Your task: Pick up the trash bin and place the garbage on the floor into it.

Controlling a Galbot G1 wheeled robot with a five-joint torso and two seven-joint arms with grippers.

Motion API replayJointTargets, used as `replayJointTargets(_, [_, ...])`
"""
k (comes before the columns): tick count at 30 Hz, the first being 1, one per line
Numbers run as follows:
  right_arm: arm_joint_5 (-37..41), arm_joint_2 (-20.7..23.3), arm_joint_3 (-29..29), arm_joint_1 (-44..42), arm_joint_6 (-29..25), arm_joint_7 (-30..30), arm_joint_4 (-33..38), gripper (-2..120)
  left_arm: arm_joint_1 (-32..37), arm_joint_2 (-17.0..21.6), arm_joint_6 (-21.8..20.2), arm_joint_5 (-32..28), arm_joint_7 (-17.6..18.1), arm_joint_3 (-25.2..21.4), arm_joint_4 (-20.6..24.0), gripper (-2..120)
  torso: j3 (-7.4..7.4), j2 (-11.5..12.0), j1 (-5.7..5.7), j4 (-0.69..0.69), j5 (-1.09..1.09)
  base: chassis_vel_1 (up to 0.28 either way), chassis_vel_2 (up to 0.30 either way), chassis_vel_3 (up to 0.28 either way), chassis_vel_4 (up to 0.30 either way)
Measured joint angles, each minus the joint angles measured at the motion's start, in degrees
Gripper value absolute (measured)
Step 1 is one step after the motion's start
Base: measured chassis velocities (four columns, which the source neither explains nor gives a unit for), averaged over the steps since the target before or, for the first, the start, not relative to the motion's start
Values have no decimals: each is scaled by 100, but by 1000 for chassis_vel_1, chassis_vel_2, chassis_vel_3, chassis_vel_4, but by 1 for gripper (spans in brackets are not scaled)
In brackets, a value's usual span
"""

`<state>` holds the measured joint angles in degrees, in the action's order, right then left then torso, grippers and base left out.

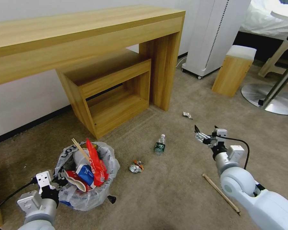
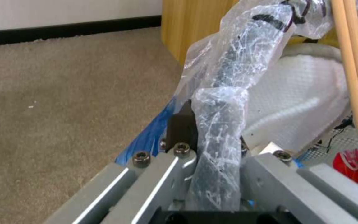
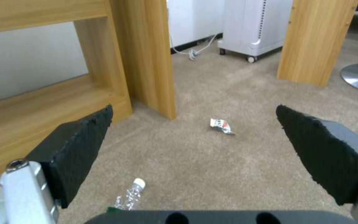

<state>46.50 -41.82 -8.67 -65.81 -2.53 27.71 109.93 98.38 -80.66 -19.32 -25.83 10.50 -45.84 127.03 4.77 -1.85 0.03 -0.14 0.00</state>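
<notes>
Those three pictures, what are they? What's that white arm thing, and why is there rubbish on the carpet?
It is a robot with two arms, tidying up. The big picture comes from a camera on its head, looking down at the floor. The other two come from small cameras on its wrists, so you see the grabbers close up.

The left gripper is pinching the rim of the trash bin, plastic bag and all. In the left wrist picture you can see the crinkly bag squeezed in it. Cartons, packets and sticks are already inside.

The right gripper hangs above the carpet, wide open and holding nothing.

Still lying on the carpet: a small bottle, a crushed can, a wooden stick and a little wrapper. A wooden desk stands by the wall.
</notes>
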Motion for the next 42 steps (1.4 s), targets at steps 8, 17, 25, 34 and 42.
replayJointTargets(8, [-67,-126,164,105,3,-59,-82,100,7,32,16,-45,0,-26,-8,1,0,0,0,1,0,0,0,0,0])
replayJointTargets(17, [-184,-219,453,303,-44,-50,-160,100,10,9,23,-48,2,-34,16,1,1,0,0,1,-1,-94,99,85,-84])
replayJointTargets(25, [655,-339,1279,937,630,207,-288,100,11,-55,27,-2,4,-16,25,1,1,1,0,0,0,-50,66,62,-37])
replayJointTargets(34, [1926,-930,2639,2032,2012,1195,-646,100,-23,-171,19,77,8,0,14,1,1,0,0,2,-1,0,0,0,0])
replayJointTargets(42, [2238,-1367,3596,2735,2709,1507,-1400,100,-58,-222,9,82,7,4,1,1,1,0,0,1,-1,0,0,0,0])
